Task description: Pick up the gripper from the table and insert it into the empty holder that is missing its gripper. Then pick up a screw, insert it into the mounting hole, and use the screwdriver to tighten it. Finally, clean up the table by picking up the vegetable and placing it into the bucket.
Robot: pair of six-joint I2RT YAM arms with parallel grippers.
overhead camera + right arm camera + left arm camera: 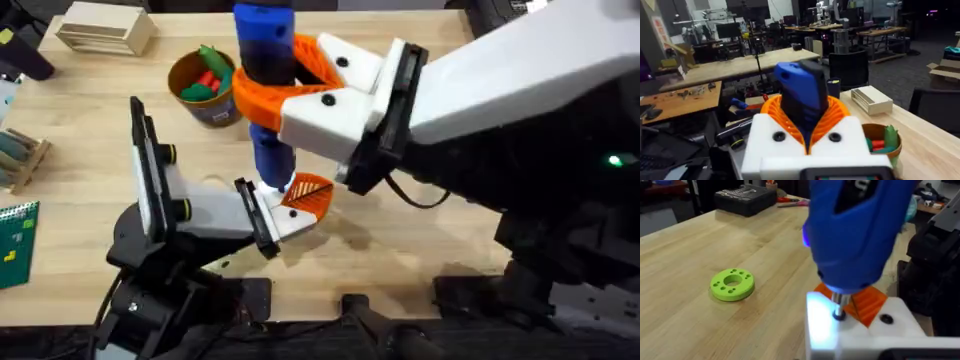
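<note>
Right gripper: clamped on the blue screwdriver, held upright so its tip points straight down.
Screwdriver tip: sits on the white holder, apparently on a screw in the mounting hole; tightening looks to be the step in hand.
Orange wedge: already seated in the holder, just beside the tip.
Left gripper: its fingers are closed.
Bucket: well apart from the holder, beyond the screwdriver; vegetables lie inside.
Green ring: on the table, off to the holder's side, unused.
</note>
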